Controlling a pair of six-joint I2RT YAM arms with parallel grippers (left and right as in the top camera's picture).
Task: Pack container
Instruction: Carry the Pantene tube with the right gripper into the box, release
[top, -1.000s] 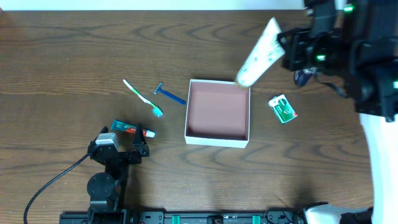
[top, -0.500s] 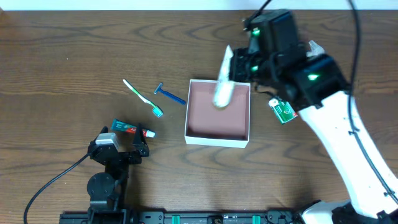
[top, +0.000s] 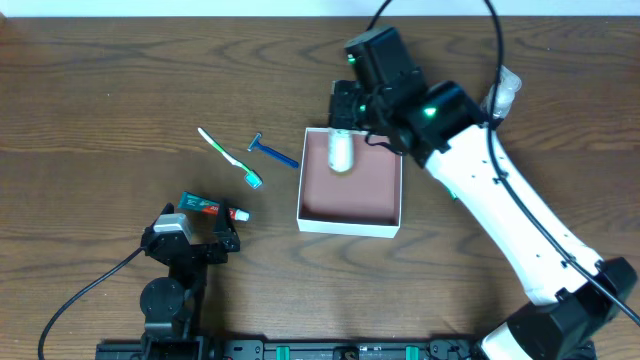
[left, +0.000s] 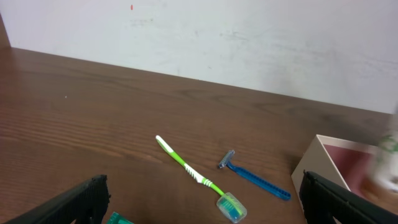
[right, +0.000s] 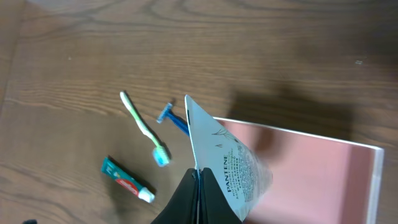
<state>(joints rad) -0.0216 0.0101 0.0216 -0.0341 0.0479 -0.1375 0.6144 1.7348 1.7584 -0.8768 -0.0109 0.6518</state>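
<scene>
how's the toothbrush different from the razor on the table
Colour: the toothbrush is green and white with a blue bristle head; the razor is blue.
Length: the toothbrush is clearly longer than the razor.
Place: the razor lies nearer the container; the toothbrush lies beyond it.
Pose: the toothbrush's head points toward the robot's side, the razor's head away from it.
Both lie flat on the table, roughly parallel, outside the container.

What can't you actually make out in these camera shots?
Overhead: the right arm hides how the right gripper grips the white tube.
Left wrist: the tube is a blur at the right edge, where the container is cut off; the bottom edge cuts the toothpaste.
Right wrist: the tube's fine print is too small to read.
</scene>
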